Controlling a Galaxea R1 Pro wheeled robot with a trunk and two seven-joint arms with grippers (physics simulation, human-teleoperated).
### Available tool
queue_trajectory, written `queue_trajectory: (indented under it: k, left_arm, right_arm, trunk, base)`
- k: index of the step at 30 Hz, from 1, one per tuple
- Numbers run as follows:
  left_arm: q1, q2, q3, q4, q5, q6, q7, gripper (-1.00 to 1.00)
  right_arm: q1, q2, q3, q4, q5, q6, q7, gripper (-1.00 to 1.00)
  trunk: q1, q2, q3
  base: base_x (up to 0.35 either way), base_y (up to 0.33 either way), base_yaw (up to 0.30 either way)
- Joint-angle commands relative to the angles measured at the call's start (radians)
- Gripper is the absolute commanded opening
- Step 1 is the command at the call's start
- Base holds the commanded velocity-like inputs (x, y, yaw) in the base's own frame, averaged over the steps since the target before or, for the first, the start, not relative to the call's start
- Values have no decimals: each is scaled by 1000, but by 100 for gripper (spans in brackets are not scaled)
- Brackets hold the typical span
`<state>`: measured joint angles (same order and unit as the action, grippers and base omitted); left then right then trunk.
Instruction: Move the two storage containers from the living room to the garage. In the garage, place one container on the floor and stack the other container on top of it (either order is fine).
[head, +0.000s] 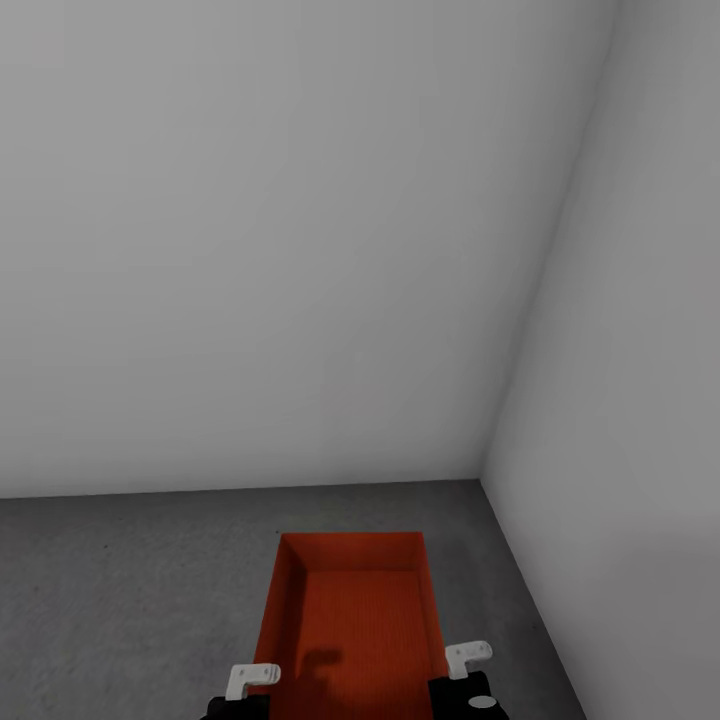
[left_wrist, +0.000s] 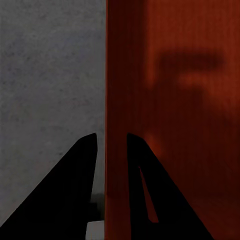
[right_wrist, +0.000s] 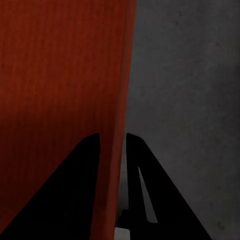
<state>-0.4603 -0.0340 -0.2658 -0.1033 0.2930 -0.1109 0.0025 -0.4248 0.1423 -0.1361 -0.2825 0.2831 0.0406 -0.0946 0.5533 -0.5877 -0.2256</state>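
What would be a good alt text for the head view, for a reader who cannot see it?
An orange-red open-top storage container is held in a bare corner over the dark grey concrete floor, the left end effector and right end effector each at one of its side walls. Plain pale grey walls rise behind it.

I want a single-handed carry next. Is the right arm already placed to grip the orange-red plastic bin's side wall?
Probably yes: the right gripper already straddles the orange-red plastic bin's thin wall, one finger inside and one outside, the wall between. The left gripper straddles the opposite wall.
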Motion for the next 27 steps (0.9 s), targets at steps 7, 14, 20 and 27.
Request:
queue_trajectory:
  k: [7, 14, 20, 27]
  left_arm:
    - [1, 5, -22, -4, 25, -9, 4, -100]
    - [2, 9, -44, -3, 49, -8, 0, -100]
    - [2, 9, 62, -4, -60, -15, 8, -100]
    - [2, 9, 62, -4, -60, -16, 8, -100]
  right_arm:
    - [0, 4, -53, 4, 57, 5, -1, -100]
    - [0, 15, -106, 3, 113, 5, 3, -100]
    - [0, -49, 250, 3, -242, 5, -46, -100]
    - [0, -50, 250, 3, -242, 5, -46, -100]
  trunk:
    - [0, -1, -1]
    - [0, -1, -1]
    - [0, -1, -1]
    - [0, -1, -1]
  base:
    - [0, 0, 0]
    - [0, 0, 0]
    - [0, 0, 0]
    - [0, 0, 0]
